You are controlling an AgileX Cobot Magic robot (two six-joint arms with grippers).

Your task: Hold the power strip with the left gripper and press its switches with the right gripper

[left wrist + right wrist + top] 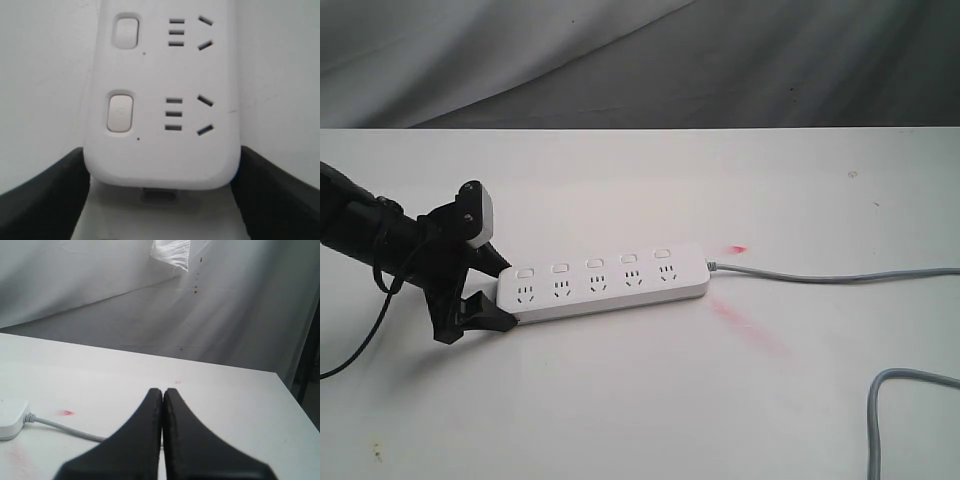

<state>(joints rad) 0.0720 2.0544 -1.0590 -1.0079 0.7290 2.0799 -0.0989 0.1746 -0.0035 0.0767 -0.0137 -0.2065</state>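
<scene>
Exterior overlooks table, left wrist close on power strip, right wrist low, farther

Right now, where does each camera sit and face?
Exterior: off the arms, facing across the table at the power strip; left gripper clamps its end.
Left wrist: at that end, looking along the switches; both fingers show.
Right wrist: away from the strip, facing the grey backdrop; right gripper shut.
Shared: exterior and right wrist show the cord and red mark.
</scene>
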